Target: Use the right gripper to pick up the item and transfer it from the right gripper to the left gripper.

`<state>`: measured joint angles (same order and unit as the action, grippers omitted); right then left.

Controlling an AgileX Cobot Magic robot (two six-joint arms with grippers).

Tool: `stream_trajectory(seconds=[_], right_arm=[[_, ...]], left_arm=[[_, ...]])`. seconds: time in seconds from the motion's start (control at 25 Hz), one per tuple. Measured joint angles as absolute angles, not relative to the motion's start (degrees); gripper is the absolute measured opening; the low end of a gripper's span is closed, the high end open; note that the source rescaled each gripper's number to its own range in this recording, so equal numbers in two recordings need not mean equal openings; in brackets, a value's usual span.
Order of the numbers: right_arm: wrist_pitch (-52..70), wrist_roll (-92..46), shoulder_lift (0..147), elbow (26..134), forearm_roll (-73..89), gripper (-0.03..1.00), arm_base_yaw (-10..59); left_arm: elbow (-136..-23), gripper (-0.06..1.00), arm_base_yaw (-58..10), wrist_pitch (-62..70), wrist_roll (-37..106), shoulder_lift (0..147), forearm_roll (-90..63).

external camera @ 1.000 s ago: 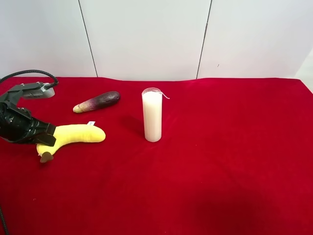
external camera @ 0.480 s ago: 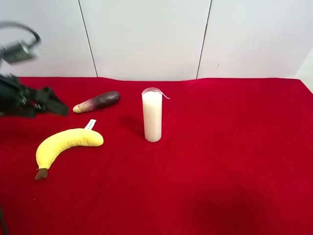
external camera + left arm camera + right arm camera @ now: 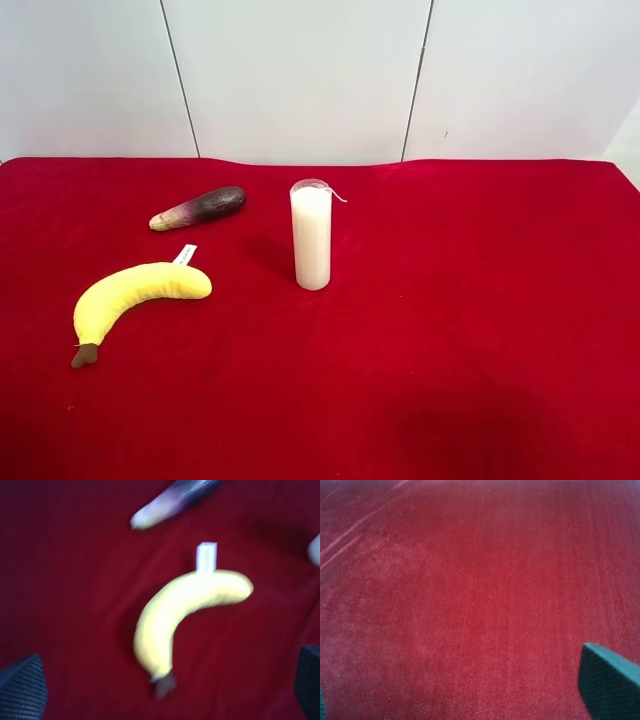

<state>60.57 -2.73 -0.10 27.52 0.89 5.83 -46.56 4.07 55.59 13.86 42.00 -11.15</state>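
Observation:
The yellow plush banana lies flat on the red cloth at the exterior high view's left, brown stem toward the front, white tag at its far end. No arm shows in the exterior high view. In the left wrist view the banana lies free below my left gripper, whose fingertips stand wide apart at the frame's corners, open and empty. My right gripper is open over bare red cloth, one fingertip showing; the banana is out of that view.
A dark purple eggplant lies behind the banana and also shows blurred in the left wrist view. A tall white candle stands upright near the middle of the cloth. White wall panels stand behind the table.
The arm at the exterior high view's left let go of the banana, lifted away and left that view. The banana now lies free on the cloth.

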Motion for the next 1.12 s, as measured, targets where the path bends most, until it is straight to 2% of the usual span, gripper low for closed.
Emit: stream_trajectory(seconds=[0.28, 0.72, 1.12], right_arm=[[60.6, -2.7, -0.1, 27.5, 0.9, 1.0, 5.8], [60.6, -2.7, -0.1, 27.5, 0.9, 1.0, 5.8], [60.6, -2.7, -0.1, 27.5, 0.9, 1.0, 5.8]], left_arm=[[-41.5, 1.0, 4.1, 66.8, 5.8, 26.3, -1.3], [-31.6, 1.0, 4.1, 66.3, 2.0, 2.5, -1.1], [-29.2, 1.0, 4.1, 61.4, 1.1, -0.4, -0.5]])
